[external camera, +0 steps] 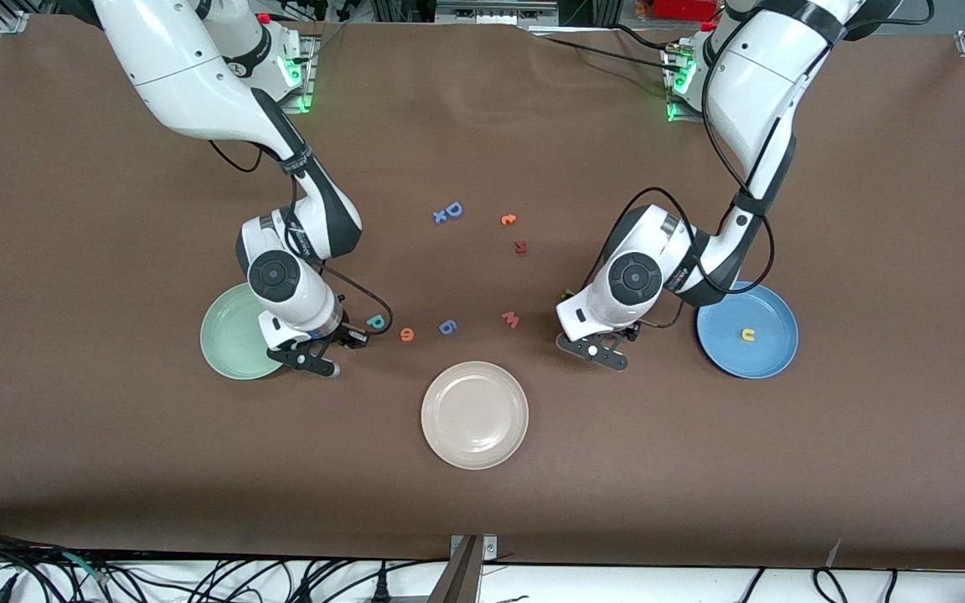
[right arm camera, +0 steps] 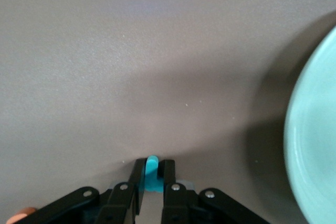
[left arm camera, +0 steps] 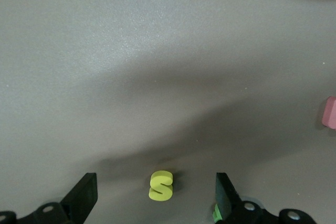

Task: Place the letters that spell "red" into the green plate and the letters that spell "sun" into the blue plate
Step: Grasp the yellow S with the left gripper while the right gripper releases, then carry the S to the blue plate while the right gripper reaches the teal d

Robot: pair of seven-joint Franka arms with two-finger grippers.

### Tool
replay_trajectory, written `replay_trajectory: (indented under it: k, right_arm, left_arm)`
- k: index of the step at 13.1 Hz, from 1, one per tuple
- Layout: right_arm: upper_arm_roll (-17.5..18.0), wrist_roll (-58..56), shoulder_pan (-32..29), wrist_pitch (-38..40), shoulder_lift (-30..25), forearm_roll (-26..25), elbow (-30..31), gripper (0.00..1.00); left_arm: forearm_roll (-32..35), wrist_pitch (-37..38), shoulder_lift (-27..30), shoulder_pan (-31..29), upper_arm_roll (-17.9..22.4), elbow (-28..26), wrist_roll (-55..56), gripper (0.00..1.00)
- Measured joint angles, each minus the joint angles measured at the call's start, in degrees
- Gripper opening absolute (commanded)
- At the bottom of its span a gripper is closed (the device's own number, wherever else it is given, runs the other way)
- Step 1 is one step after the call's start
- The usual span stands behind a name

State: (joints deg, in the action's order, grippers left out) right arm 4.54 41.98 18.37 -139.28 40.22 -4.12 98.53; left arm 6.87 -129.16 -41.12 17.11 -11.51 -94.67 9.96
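Observation:
My right gripper (external camera: 338,337) (right arm camera: 153,163) is low over the table beside the green plate (external camera: 231,335) (right arm camera: 315,145), shut on a small teal letter (right arm camera: 153,176). The fingers hide that letter's shape. The teal "d" (external camera: 376,322) and the orange "e" (external camera: 406,334) lie flat just past it, toward the left arm's end. My left gripper (external camera: 623,332) (left arm camera: 155,182) stands open over the table with the yellow "s" (left arm camera: 161,185) lying between its fingers, untouched. A small green piece (left arm camera: 216,212) shows by one finger. The blue plate (external camera: 771,356) holds the yellow "u" (external camera: 748,335).
An empty beige plate (external camera: 474,414) sits nearest the front camera. A blue "6" (external camera: 446,327) and a pink "w" (external camera: 510,318) (left arm camera: 329,113) lie between the two grippers. Farther back lie a blue "D" (external camera: 453,209), an orange letter (external camera: 508,219) and a red one (external camera: 521,247).

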Motion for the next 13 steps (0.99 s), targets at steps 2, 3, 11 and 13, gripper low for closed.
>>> replay_trajectory:
  k: [2,3,11,13]
  right_arm:
    - [-0.01,0.0,-0.12,5.04,-0.01,0.0,-3.0,0.12]
    - [-0.05,-0.02,-0.24,7.93,-0.01,0.0,-5.02,0.12]
    - [-2.79,-13.1,-5.78,24.76,-1.6,-0.01,-12.98,0.12]
    - [-4.34,-16.38,-5.87,25.17,-2.58,-0.01,-11.78,0.12]
  left_arm:
    - [0.0,-0.14,-0.02,0.0,0.04,-0.54,0.0,0.98]
    - [0.0,-0.7,-0.02,0.0,0.05,-1.25,0.0,0.98]
    - [0.03,-7.09,0.27,0.01,0.12,-6.15,0.0,0.93]
    - [0.03,-7.09,0.46,0.02,0.1,-6.28,0.0,0.93]
